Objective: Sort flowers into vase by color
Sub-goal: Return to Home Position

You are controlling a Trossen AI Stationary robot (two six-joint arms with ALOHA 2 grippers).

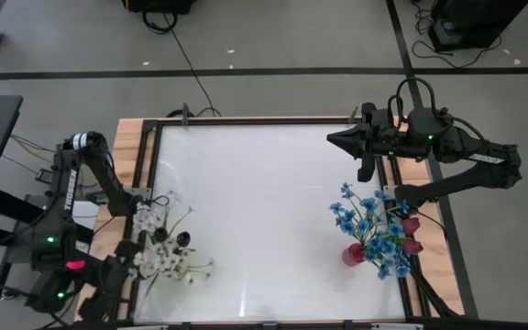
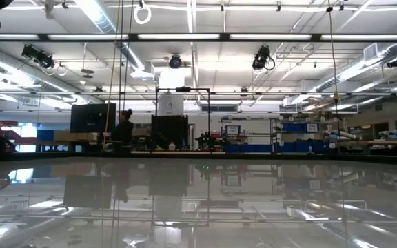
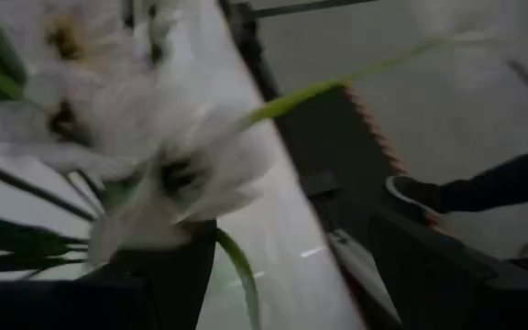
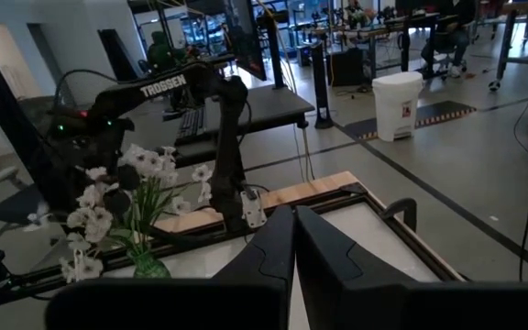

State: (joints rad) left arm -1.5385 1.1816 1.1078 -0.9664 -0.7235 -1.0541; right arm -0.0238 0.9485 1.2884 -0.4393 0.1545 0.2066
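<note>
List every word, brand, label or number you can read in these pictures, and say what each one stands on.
"TROSSEN": white letters on the left arm, seen in the right wrist view.
"TROSSEN": the same arm seen from above, running lengthwise along the link.
Sticker on the white bin: too small to read.
Low view and left wrist view: no readable text.
</note>
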